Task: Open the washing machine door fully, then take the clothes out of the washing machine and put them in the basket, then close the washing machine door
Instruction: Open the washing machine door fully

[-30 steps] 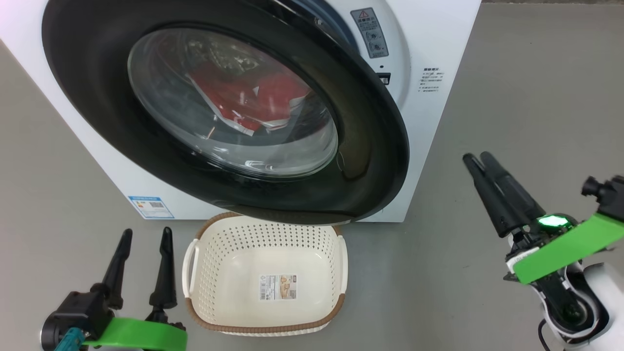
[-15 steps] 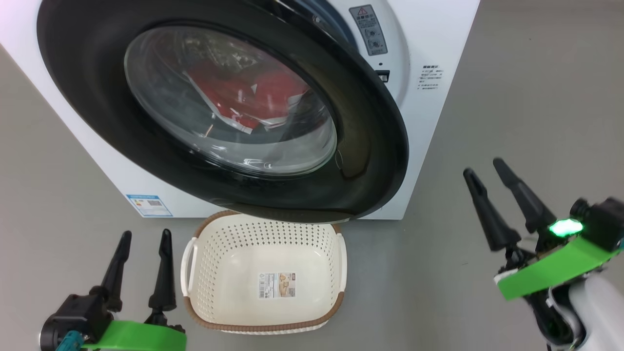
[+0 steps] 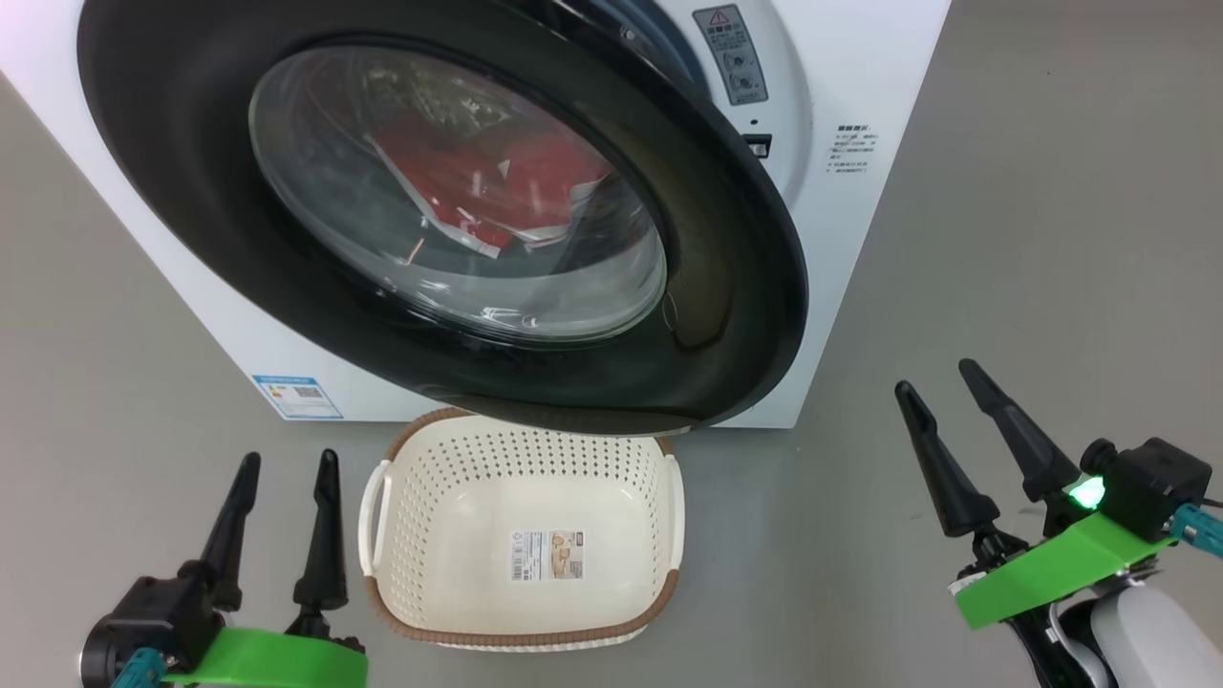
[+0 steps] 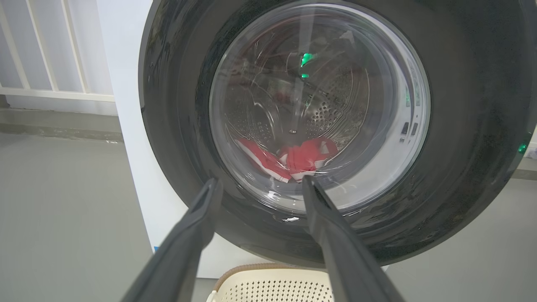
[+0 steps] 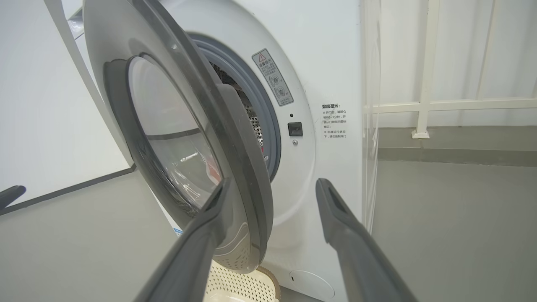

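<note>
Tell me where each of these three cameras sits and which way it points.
Head view: on the robot's head, looking down at the door and the basket; left claw and right claw, both open, at the bottom corners.
Left wrist view: on the left wrist, facing the door's glass head-on, red clothes behind it; that claw's fingers rise from below.
Right wrist view: on the right wrist, seeing the partly open door edge-on against the washing machine; its fingers likewise.
Shared: all show door and basket.

Bright even indoor light, glare on door glass (image 3: 459,191), wide-angle wrist distortion, sharp focus
</note>
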Robot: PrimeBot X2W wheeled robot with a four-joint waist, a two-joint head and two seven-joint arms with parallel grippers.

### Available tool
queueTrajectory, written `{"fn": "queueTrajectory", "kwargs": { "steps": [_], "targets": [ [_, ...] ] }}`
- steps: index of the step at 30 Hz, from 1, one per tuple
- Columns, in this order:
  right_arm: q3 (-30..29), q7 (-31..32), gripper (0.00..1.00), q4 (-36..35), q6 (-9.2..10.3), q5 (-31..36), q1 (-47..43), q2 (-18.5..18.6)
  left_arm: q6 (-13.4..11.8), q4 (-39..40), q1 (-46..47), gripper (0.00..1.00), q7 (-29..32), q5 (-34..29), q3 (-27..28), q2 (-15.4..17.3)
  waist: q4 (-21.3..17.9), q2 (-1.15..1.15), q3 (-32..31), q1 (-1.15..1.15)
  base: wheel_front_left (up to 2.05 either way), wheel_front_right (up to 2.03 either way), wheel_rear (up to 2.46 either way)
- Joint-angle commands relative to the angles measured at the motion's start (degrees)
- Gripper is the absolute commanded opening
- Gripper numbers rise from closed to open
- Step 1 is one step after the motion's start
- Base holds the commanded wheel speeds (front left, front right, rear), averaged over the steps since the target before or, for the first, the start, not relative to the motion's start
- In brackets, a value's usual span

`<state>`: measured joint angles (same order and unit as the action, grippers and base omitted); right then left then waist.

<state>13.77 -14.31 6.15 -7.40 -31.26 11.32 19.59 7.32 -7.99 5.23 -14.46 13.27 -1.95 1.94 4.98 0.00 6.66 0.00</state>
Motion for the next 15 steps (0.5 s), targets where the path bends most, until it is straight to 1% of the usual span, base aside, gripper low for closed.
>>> {"fn": "queueTrajectory", "kwargs": {
  "steps": [1,15],
  "targets": [
    [0.5,-0.7,1.00,-1.3,-0.09,0.5,-1.2,0.2,0.2,1.3,1.2,1.00,-0.5,0.0,1.7,1.0,0.0,0.00,-0.1,0.00,0.00,0.00,0.00],
    [0.6,-0.7,1.00,-0.8,-0.09,1.0,-1.5,0.0,0.2,0.9,1.2,1.00,-0.5,0.0,1.5,1.3,0.0,0.00,-0.7,0.00,0.00,0.00,0.00]
  ]
}}
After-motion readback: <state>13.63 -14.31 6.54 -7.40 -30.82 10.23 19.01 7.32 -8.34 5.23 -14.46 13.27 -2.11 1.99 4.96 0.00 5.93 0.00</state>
